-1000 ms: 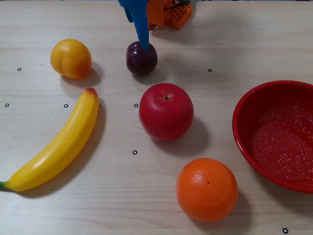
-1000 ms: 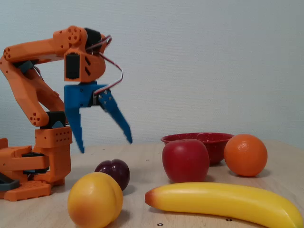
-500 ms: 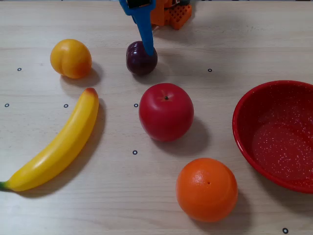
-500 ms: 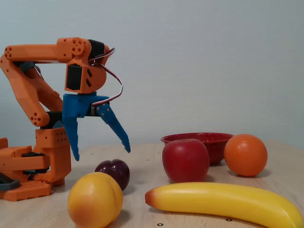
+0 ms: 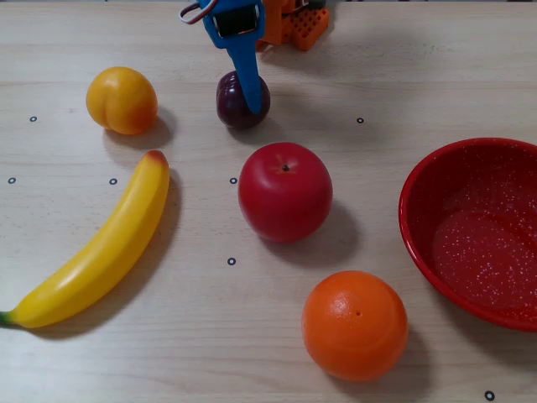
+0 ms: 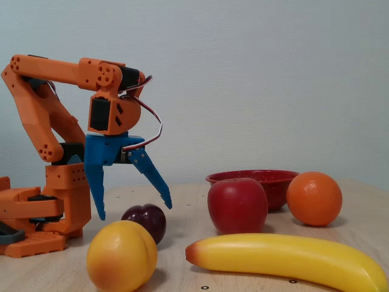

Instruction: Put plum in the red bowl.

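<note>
On the tabletop point(image 5: 403, 75), seen from overhead left to right, a peach point(image 5: 122, 100) and a banana point(image 5: 96, 248) are found at the left. The plum point(image 5: 242, 102) is set near the far edge, resting on the wood. The blue hand point(image 6: 134, 210) is held above it with its 2 fingers point(image 6: 156, 180) spread wide, gripping nothing. An apple point(image 5: 284, 191), an orange point(image 5: 355, 325) and the red bowl point(image 5: 417, 198) follow, the bowl well apart from the plum.
</note>
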`<act>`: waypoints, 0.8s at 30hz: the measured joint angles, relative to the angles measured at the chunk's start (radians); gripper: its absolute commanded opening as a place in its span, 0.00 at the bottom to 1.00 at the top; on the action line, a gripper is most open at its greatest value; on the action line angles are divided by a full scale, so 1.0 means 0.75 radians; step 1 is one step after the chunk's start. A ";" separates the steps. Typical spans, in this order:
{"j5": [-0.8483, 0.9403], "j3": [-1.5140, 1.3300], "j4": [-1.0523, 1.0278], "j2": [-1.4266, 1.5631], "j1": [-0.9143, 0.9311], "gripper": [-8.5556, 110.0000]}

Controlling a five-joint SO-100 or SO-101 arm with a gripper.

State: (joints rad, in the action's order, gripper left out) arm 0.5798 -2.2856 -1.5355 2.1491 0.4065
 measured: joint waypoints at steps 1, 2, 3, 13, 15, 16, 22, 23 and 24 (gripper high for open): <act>0.000 0.000 0.000 -0.016 0.000 0.44; 0.000 0.000 0.000 -0.027 0.000 0.44; 0.000 0.000 0.000 -0.029 0.000 0.44; 0.000 -0.033 0.076 -0.070 0.000 0.44; 0.000 -0.041 0.084 -0.082 0.000 0.44; 0.000 -0.041 0.096 -0.082 0.000 0.44; 0.000 -0.076 0.135 -0.100 0.000 0.44; 0.000 -0.076 0.135 -0.115 0.000 0.44; 0.000 -0.076 0.135 -0.119 0.000 0.44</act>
State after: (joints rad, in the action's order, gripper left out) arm 0.5798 -2.3424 -1.4343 2.0601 0.4065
